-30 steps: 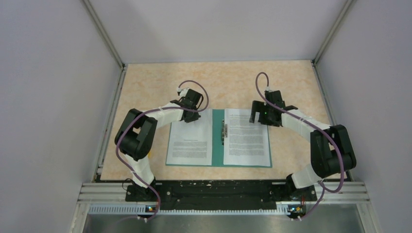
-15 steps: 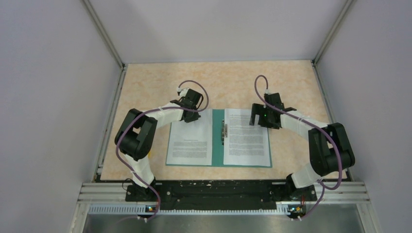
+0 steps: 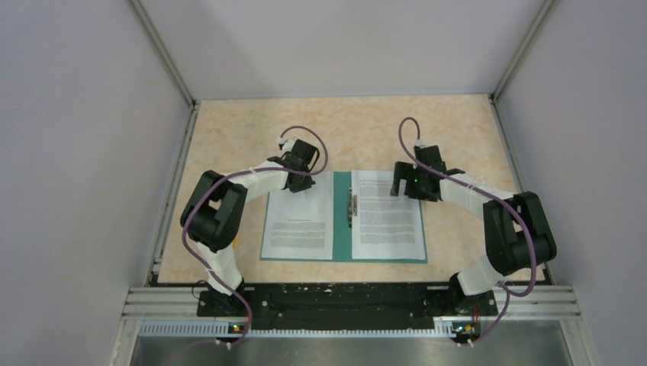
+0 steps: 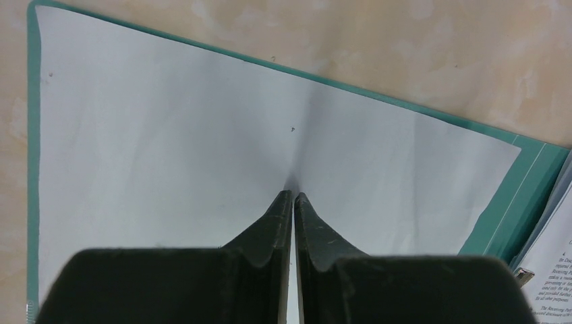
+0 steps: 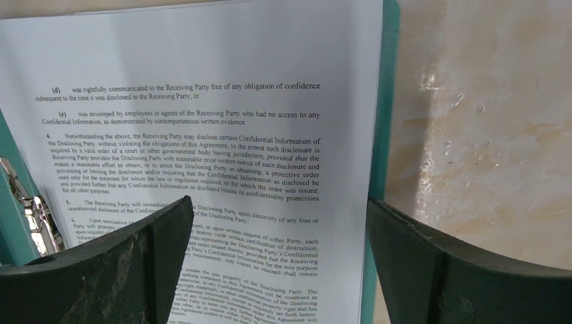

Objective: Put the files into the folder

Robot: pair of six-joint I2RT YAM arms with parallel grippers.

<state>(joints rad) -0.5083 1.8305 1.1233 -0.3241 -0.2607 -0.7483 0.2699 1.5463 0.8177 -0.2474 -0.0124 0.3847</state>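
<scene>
Your folder lies open and flat on the tabletop, its metal fastener running along the spine. One sheet rests on the left cover and a printed sheet on the right, both inside the teal border. I'd judge the filing nearly done: what remains looks like squaring the paper and folding the cover shut.

The left arm reaches to the far end of the left sheet. Its wrist view shows the left jaws pressed together, tips down on the blank paper, with a faint crease leading away from them. You cannot tell whether any paper is caught between them.

The right arm hangs over the far right corner. The right jaws are spread wide, holding nothing, straddling the sheet's outer edge and the folder's teal margin.

For your next move, probably bring the right jaws down onto that outer edge to catch the thin cover beneath the paper. Keep the left tips pressing lightly, so the loose sheet neither slides nor wrinkles.
</scene>
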